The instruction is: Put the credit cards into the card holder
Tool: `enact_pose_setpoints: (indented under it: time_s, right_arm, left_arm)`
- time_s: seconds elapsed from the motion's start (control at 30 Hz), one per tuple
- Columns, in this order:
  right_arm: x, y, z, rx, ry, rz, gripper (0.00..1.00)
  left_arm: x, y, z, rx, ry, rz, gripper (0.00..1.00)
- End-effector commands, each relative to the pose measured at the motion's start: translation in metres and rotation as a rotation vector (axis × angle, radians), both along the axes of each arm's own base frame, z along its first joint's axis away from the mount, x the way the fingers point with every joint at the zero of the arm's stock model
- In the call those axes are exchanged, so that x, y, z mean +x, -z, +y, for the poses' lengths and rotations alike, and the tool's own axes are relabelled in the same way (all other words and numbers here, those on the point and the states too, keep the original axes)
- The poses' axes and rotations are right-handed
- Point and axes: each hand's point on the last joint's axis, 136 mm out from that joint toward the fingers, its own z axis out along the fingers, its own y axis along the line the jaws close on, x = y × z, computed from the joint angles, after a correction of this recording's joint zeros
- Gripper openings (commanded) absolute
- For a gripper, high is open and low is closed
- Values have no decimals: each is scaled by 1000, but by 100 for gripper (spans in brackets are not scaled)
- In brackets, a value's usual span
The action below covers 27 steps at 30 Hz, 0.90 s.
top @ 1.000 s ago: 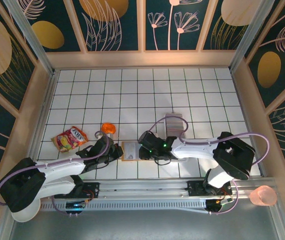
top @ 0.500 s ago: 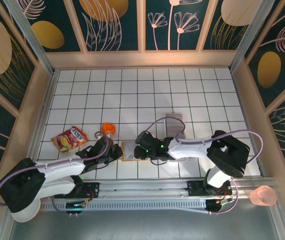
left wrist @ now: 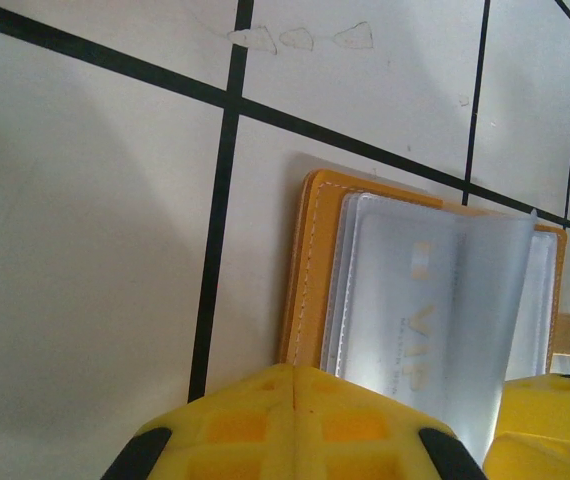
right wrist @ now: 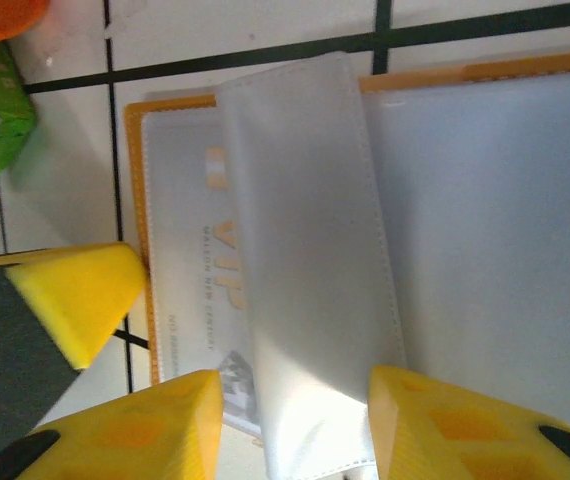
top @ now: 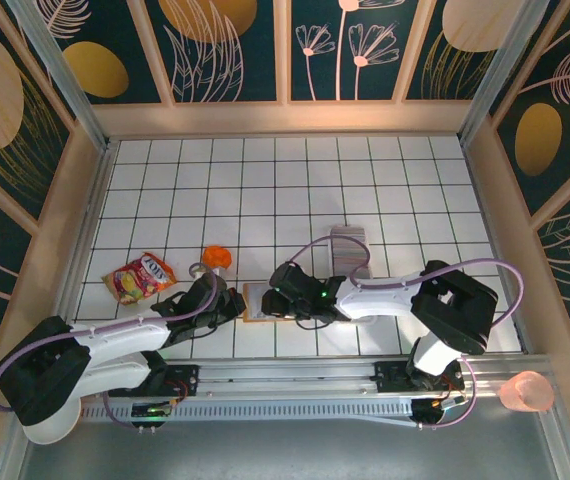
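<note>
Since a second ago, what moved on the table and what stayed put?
The right pincer slid a little to the left, farther over the open card holder, and its arm followed. I see nothing grabbed or let go. The left pincer stayed shut at the card holder's edge. The card holder, the snack packet and the orange object did not move.

Counter (top: 265, 180): white tiles with dark grid lines are catching soft light.
Walls (top: 230, 60): teal panels with gold leaf prints are enclosing the counter's far and side edges.
</note>
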Motion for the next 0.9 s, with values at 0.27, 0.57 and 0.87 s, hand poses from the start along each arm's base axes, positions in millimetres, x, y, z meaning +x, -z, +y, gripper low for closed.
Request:
enact_pose_setpoints:
  time_s: [0.27, 0.57, 0.87]
  right_arm:
    - [2, -4, 17, 74, 6, -2, 43]
    - [1, -4, 24, 100, 4, 6, 43]
    - [0, -9, 40, 141, -15, 5, 43]
  left_arm:
    - [-2, 0, 8, -2, -33, -21, 0]
    - [1, -7, 19, -11, -94, -55, 0]
    - [7, -23, 47, 24, -214, -126, 0]
